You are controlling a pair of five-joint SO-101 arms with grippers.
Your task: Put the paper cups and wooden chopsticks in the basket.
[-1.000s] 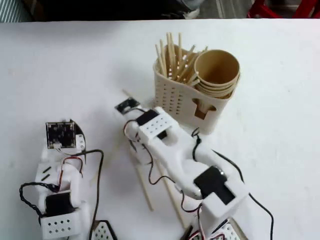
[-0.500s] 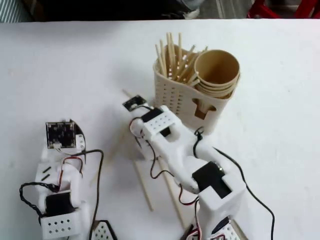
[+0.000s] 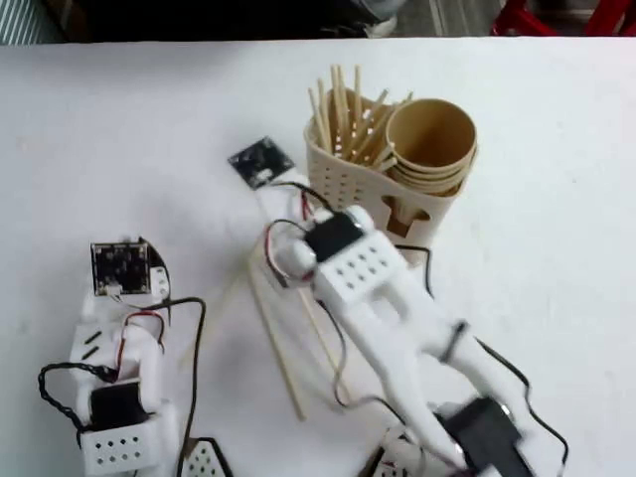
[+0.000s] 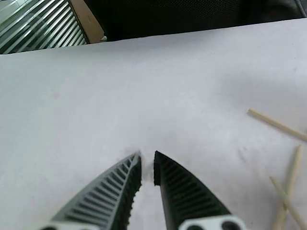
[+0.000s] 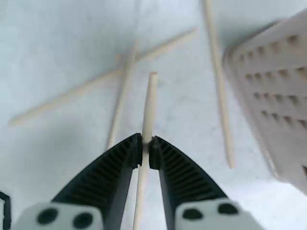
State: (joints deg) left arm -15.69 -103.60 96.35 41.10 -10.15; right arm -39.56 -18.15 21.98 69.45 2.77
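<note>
A cream slotted basket (image 3: 370, 199) stands at the back middle of the table, holding several wooden chopsticks (image 3: 343, 109) and stacked paper cups (image 3: 430, 139). My right arm (image 3: 358, 273) stretches from the front right to just left of the basket. Its gripper (image 5: 146, 143) is shut on one chopstick (image 5: 149, 100), held above the table. Three loose chopsticks (image 5: 96, 86) lie on the table beneath it, beside the basket wall (image 5: 273, 86). My left gripper (image 4: 147, 162) is shut with nothing in it, low over the bare table at the front left.
Loose chopsticks (image 3: 278, 343) lie on the table between the two arms, some under the right arm. More chopstick ends (image 4: 283, 191) lie to one side of the left gripper. The left arm (image 3: 119, 338) sits at the front left. The table's far edge (image 3: 199, 42) meets a dark background.
The right arm has stretched away from the front, its wrist moving toward the back beside the basket. The left arm has not moved.
</note>
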